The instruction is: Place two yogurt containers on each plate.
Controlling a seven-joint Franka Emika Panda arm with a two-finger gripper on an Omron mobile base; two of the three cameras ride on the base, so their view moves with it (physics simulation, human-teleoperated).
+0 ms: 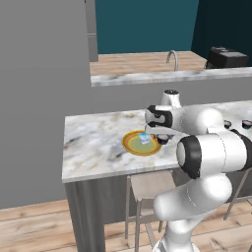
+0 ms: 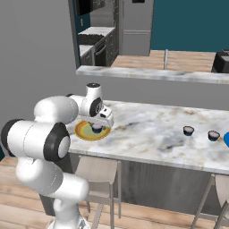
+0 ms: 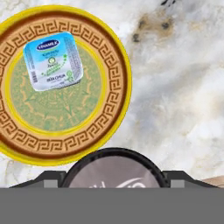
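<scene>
Marble counter, seen from both sides. On it, near the left end in the right base view, the yellow-rimmed plate with a brown key-pattern band and greenish centre. Lying flat inside that centre, toward the far edge from the hand: the pale blue-white yogurt cup, printed lid up.

Gripper hanging just above the near rim of the plate, holding a dark yogurt cup with a pale top (round dark rim and greyish lid right at the bottom of the hand view, between the two dark fingertips). Jaws pinching that cup from both sides, one tip showing at each edge of it. From the left base view the same cup sits under the hand at the plate's right edge; whether its base touches the plate cannot be told.

Further along the counter, well apart from the plate: two more dark cups side by side, pale tops up. Just beyond them, at the picture's right edge, a sliver of the blue plate.

Behind, a higher ledge with a curved tap. Wooden stool under the counter.
</scene>
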